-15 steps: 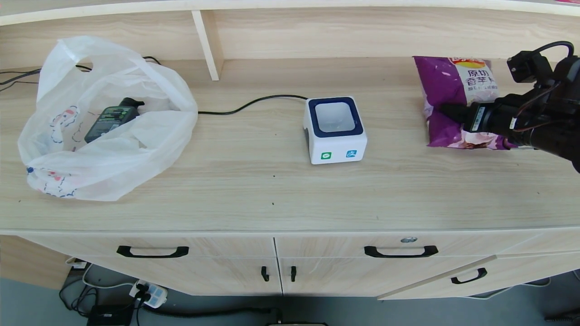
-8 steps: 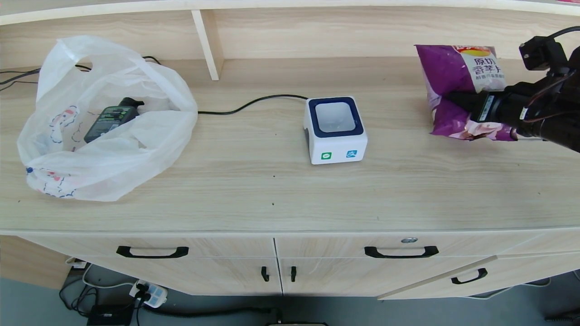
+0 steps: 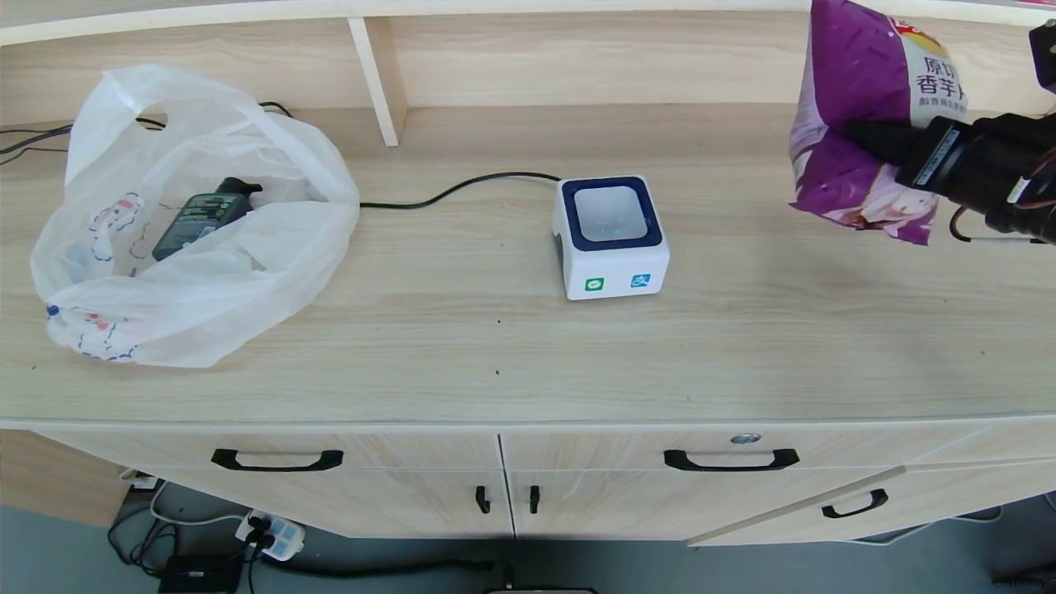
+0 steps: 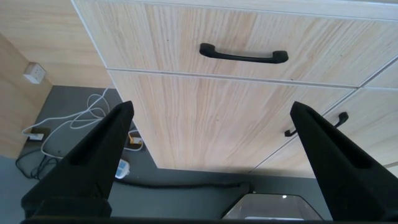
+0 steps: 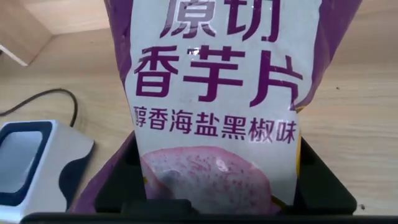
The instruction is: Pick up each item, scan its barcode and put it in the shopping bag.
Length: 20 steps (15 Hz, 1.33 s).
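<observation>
Above the right end of the counter (image 3: 742, 346), the right gripper (image 3: 858, 132) pinches the purple chip bag (image 3: 841, 66) at mid-body, clear of the surface (light, soft, probably slippery film; best held gently across its middle).

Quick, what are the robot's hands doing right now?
Left gripper: open, holding nothing.
Right gripper: closed on the purple chip bag.

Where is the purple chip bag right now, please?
In the head view the purple chip bag is at the far right, held above the counter in the right gripper, right of the barcode scanner.
</observation>
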### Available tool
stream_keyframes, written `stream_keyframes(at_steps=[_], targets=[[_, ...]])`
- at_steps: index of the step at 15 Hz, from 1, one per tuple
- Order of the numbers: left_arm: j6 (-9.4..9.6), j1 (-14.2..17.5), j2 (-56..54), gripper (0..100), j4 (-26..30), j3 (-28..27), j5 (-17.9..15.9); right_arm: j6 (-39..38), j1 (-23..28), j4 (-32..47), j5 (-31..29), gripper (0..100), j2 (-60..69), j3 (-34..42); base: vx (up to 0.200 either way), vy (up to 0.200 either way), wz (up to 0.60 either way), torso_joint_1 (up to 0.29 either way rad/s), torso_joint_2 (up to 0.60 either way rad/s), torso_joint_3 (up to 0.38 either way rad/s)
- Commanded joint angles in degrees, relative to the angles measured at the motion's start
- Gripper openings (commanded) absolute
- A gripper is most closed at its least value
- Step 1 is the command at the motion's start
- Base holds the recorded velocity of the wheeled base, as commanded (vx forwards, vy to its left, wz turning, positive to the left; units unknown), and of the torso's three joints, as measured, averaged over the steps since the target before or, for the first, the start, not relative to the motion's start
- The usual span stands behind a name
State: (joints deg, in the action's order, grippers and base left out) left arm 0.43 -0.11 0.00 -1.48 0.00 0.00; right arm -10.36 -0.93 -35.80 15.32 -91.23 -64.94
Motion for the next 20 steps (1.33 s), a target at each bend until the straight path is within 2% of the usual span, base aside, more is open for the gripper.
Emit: stream_keyframes(at_steps=[1, 2, 4, 6, 8, 9, 10, 13, 15, 18, 20], targets=[[0.01, 0.0, 0.1, 100, 0.0, 0.0, 0.0, -3.3, -3.9, -5.5, 0.9, 0, 8.4, 10.5, 0.000, 0.000, 0.00, 0.000, 0.00, 0.000], [0.01, 0.0, 0.1, 100, 0.0, 0.0, 0.0, -3.5, -4.2, -5.9, 0.9, 0, 9.0, 11.8, 0.000, 0.000, 0.00, 0.000, 0.00, 0.000], [0.01, 0.0, 0.1, 100, 0.0, 0.0, 0.0, -6.9, -7.6, -7.6, 0.9, 0, 14.2, 19.7, 0.000, 0.000, 0.00, 0.000, 0.00, 0.000], [0.10, 0.0, 0.1, 100, 0.0, 0.0, 0.0, -17.4, -15.4, -7.6, 0.8, 0, 21.0, 26.6, 0.000, 0.000, 0.00, 0.000, 0.00, 0.000], [0.10, 0.0, 0.1, 100, 0.1, 0.0, 0.0, -21.8, -18.1, -7.7, 0.8, 0, 22.8, 28.6, 0.000, 0.000, 0.00, 0.000, 0.00, 0.000], [0.19, 0.0, 0.1, 100, 0.1, 0.0, 0.0, -27.6, -20.5, -8.8, 0.9, 0, 23.2, 29.4, 0.000, 0.000, 0.00, 0.000, 0.00, 0.000], [0.19, 0.0, 0.1, 100, 0.1, 0.0, 0.0, -29.5, -21.4, -9.9, 0.8, 0, 23.0, 29.3, 0.000, 0.000, 0.00, 0.000, 0.00, 0.000], [0.01, 0.0, 0.1, 100, 0.1, 0.0, 0.0, -39.0, -28.2, -15.8, 0.8, 0, 22.4, 32.7, 0.000, 0.000, 0.00, 0.000, 0.00, 0.000], [0.01, 0.0, 0.1, 100, 0.1, 0.0, 0.0, -40.7, -32.9, -20.8, 0.8, 0, 22.2, 35.8, 0.000, 0.000, 0.00, 0.000, 0.00, 0.000], [0.01, 0.0, 0.1, 100, 0.1, 0.0, 0.0, -43.3, -35.0, -25.6, 0.8, 0, 21.2, 36.7, 0.000, 0.000, 0.00, 0.000, 0.00, 0.000], [0.01, 0.0, 0.1, 100, 0.1, 0.0, 0.0, -43.9, -38.5, -27.3, 0.9, 0, 21.3, 35.9, 0.000, 0.000, 0.00, 0.000, 0.00, 0.000]])
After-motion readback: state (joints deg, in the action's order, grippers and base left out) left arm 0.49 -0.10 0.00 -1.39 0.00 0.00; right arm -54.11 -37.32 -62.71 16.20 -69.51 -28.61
